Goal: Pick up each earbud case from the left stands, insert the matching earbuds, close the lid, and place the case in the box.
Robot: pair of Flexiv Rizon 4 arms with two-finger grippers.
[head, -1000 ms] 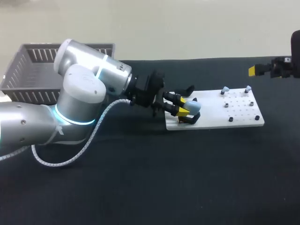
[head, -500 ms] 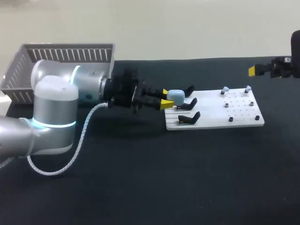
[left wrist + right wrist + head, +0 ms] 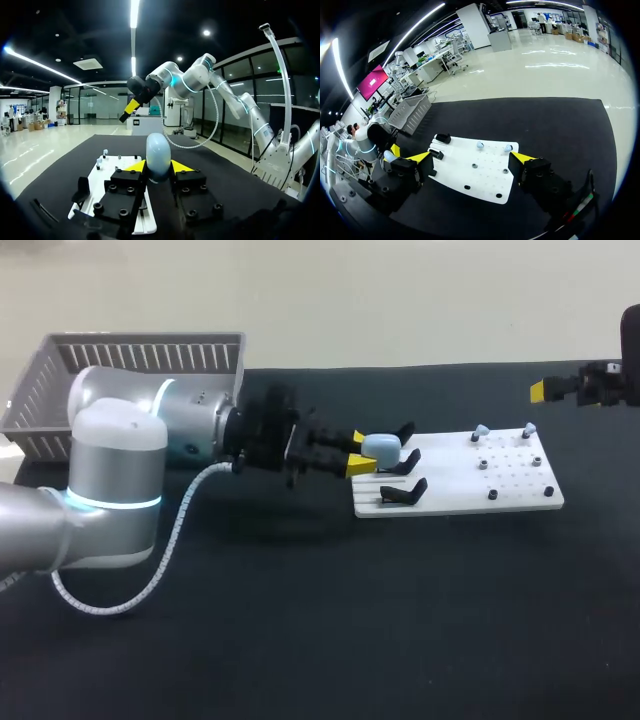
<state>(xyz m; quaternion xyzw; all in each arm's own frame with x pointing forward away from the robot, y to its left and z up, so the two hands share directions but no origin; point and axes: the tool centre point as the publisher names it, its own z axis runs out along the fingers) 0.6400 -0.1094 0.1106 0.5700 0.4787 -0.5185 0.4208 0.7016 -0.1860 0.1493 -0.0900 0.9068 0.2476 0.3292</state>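
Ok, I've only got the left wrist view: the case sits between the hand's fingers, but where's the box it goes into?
Observer: The grey basket stands at the far left corner of the table.
Operator: Is the right hand holding anything?
Observer: No, the right hand is open and empty.
Operator: Any cases on the stands?
Observer: None shows on the black stands; the only case is in the left hand.

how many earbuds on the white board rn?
2, side by side along the far edge of the white board: inner earbud nearer the black stands, outer earbud by the corner. The held case could hide more.
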